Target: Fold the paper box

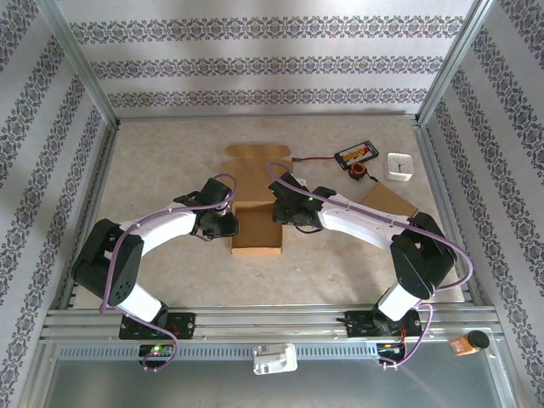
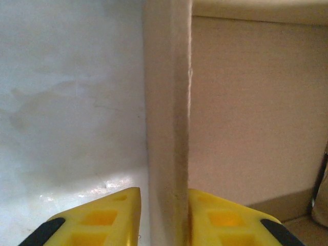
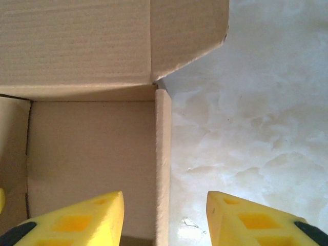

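The brown paper box (image 1: 255, 236) sits mid-table with its side walls upright and its lid flap (image 1: 255, 166) lying flat toward the back. My left gripper (image 1: 228, 225) is at the box's left wall. In the left wrist view the yellow fingers (image 2: 115, 215) straddle that wall's edge (image 2: 166, 102), and the left gripper (image 2: 164, 193) is still part open. My right gripper (image 1: 282, 212) is at the right wall. In the right wrist view the right gripper (image 3: 165, 196) stands open astride the wall (image 3: 163, 154), with a gap on each side.
At the back right lie a black device with an orange label (image 1: 355, 155), a small orange-and-black item (image 1: 361, 171) and a white square object (image 1: 399, 165). A flat cardboard piece (image 1: 389, 202) lies by the right arm. Metal frame rails border the table.
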You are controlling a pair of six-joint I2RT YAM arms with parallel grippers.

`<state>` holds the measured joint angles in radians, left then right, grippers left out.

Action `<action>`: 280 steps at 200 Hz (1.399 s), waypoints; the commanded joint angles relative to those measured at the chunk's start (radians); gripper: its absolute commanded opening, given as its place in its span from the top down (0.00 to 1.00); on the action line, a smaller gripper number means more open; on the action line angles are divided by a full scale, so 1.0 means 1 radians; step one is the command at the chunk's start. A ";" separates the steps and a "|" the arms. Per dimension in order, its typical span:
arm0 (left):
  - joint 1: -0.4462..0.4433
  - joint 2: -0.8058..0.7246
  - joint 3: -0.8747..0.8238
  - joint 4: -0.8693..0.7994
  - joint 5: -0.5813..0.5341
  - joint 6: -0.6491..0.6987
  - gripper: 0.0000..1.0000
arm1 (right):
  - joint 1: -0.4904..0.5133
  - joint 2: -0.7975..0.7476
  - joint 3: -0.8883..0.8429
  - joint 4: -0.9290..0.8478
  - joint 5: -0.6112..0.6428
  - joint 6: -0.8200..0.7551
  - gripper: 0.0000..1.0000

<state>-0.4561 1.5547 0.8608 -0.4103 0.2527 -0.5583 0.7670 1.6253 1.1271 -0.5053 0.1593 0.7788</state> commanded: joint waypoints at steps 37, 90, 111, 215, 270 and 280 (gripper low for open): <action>0.011 -0.167 0.023 0.056 -0.040 0.000 0.47 | -0.147 -0.064 0.077 -0.004 -0.174 -0.192 0.31; 0.203 -0.094 0.245 0.040 0.050 0.152 0.40 | -0.376 0.112 0.289 -0.012 -0.513 -0.369 0.09; 0.309 0.040 0.344 0.076 0.272 0.196 0.37 | -0.431 0.231 0.412 -0.057 -0.594 -0.388 0.08; 0.404 0.387 0.580 0.143 0.571 0.270 0.37 | -0.468 0.457 0.543 -0.058 -0.703 -0.390 0.49; 0.404 0.483 0.645 0.107 0.608 0.242 0.36 | -0.472 0.458 0.543 -0.044 -0.705 -0.402 0.74; 0.404 0.487 0.649 0.097 0.604 0.243 0.37 | -0.474 0.458 0.544 -0.043 -0.708 -0.402 0.76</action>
<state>-0.0521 2.0197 1.4708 -0.2993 0.8162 -0.3141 0.3027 2.0708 1.6409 -0.5533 -0.5251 0.3897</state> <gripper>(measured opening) 0.637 0.260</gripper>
